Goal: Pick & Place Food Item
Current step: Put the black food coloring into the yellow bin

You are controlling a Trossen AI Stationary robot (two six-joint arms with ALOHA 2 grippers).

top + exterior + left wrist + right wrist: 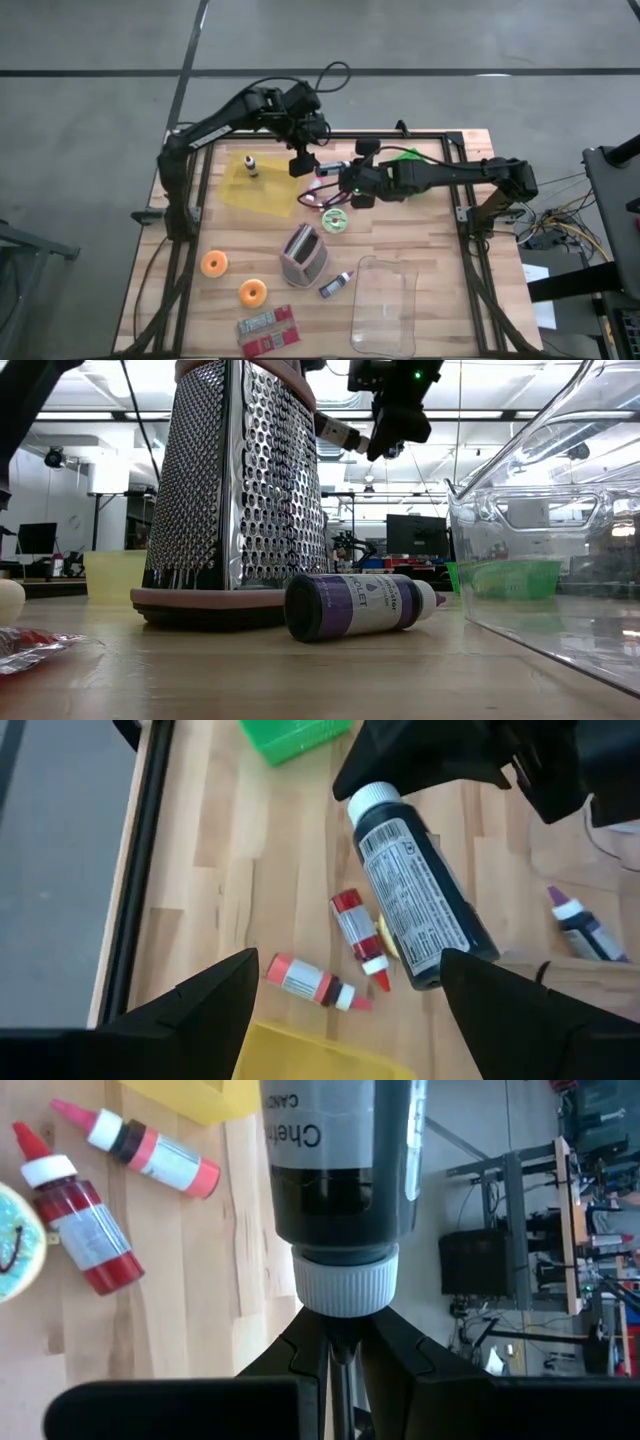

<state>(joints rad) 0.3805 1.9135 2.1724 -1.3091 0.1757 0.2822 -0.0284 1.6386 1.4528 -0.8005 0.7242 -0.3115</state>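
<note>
- So right now I've got the right gripper [340, 180] clamped on the dark bottle [418, 885], fingers pinched in around its white cap end. It's up off the wood, which is why it hangs in mid-air beside the top of the grater [238, 490] in the low view.
- I'm holding it by the cap end, I guess, because that's the narrow bit the fingers can close around; the body sticks straight out past them.
- The bottle sits just up-table of the grater, over the little cluster of a red bottle [357, 933], an orange-red bottle [303, 980] and a frosted cookie [12, 1245].
- Left gripper [300, 163] hovers close to the lifted bottle, fingers [190, 1005] spread wide, nothing in them. Looks lined up for a handover, but that's my read only.
- Yellow tray [262, 185] is left of the grater and further back, with one small bottle [251, 164] standing in it. Likely drop spot?
- Clear bin [385, 300] sits right of the grater, a purple bottle [360, 605] lying between them.
- Two donuts [214, 263] are left of the grater, untouched.
- Main worry: a cap-end pinch lets a long bottle swing.
</note>
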